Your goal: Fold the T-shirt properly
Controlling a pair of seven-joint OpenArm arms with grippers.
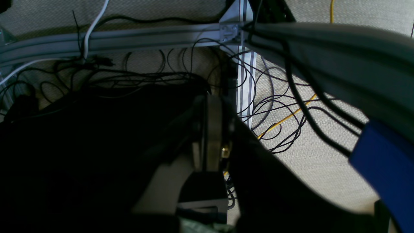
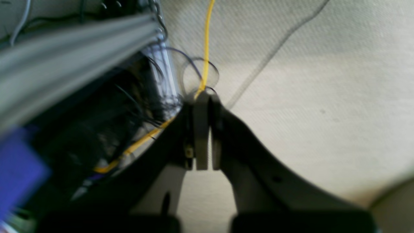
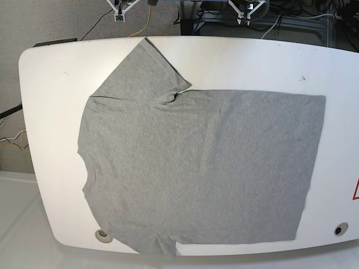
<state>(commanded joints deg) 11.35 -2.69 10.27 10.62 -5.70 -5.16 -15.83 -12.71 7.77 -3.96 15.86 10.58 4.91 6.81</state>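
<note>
Heather-grey cotton T-shirt [image 3: 196,168] flat, plain side up on white table [image 3: 50,78]; my left gripper [image 1: 212,129] and right gripper [image 2: 203,129] pinched closed, empty, off table.

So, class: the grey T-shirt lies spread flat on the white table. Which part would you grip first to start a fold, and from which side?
Probably the far sleeve of the T-shirt. It sticks out clear of the body toward the table's back edge, so its hem is a free edge to pinch. Come in from the back edge, low and flat to the tabletop.
</note>
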